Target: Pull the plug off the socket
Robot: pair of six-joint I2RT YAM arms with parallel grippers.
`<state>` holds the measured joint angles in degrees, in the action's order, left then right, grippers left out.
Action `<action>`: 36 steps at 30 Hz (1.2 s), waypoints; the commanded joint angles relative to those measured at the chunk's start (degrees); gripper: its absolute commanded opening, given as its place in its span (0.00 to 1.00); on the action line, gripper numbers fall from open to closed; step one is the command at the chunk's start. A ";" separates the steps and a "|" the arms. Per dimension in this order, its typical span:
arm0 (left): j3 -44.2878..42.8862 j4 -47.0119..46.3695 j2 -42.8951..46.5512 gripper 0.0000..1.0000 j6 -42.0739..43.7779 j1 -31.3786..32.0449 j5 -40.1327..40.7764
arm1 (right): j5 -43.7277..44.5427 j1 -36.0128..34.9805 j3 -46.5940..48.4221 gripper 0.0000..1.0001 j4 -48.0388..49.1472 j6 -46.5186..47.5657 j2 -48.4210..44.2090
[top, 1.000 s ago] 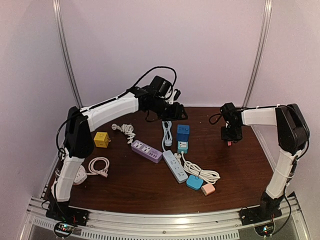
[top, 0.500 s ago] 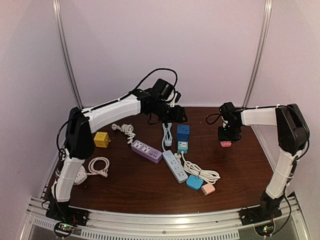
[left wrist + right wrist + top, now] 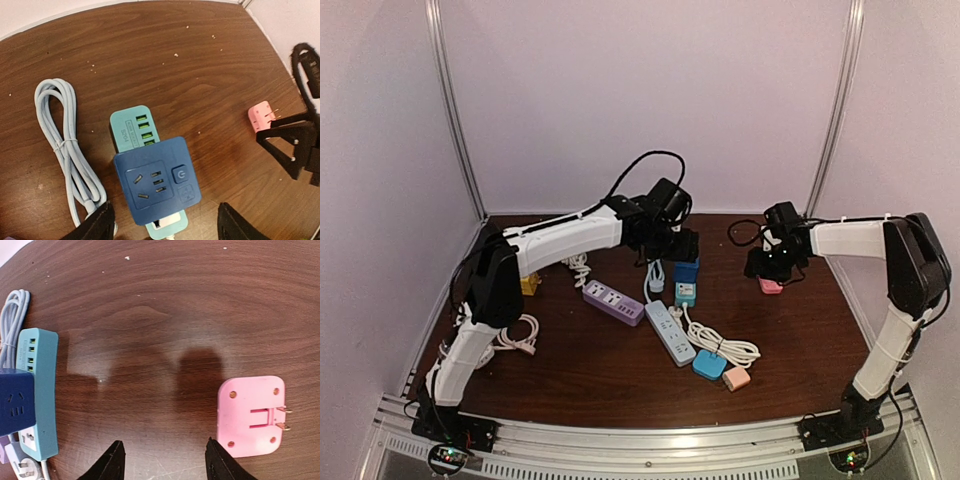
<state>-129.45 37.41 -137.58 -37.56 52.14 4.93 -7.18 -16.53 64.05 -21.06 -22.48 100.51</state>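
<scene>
The pink plug (image 3: 251,416) lies flat on the table with its two prongs pointing right, free of any socket; it also shows as a small pink plug (image 3: 771,286) at the right. My right gripper (image 3: 164,442) hangs open just left of it, holding nothing. The blue cube socket (image 3: 156,181) sits on a teal strip (image 3: 134,125) with its outlets bare. My left gripper (image 3: 165,206) is open, one finger on either side of the cube and apart from it. From above, the left gripper (image 3: 682,250) is over the blue socket (image 3: 686,270).
A light blue cable coil (image 3: 65,145) lies left of the teal strip. A purple strip (image 3: 613,301), a white strip (image 3: 670,332), a blue adapter (image 3: 709,365) and a pink adapter (image 3: 736,378) with white cable fill the middle. Another cable coil (image 3: 517,332) lies far left.
My right gripper set the pink plug on the table, opened and shifted left of it. My left arm came down over the blue socket with its jaws widening.
</scene>
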 commanded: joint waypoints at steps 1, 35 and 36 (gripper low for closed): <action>-5.93 2.80 -5.11 0.74 -0.30 1.18 6.72 | -7.48 -0.52 -1.60 0.55 5.26 -2.20 -0.43; -12.70 3.75 -11.08 0.49 2.49 0.86 10.04 | -11.40 -1.16 -5.08 0.55 9.07 -4.63 -1.50; -12.29 3.74 -10.66 0.47 2.19 0.50 9.22 | -11.64 -1.32 -5.08 0.55 9.29 -4.72 -1.54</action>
<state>-142.19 41.95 -150.65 -34.33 54.50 16.97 -18.00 -16.99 59.18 -13.39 -26.35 100.49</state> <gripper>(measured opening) 0.648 0.550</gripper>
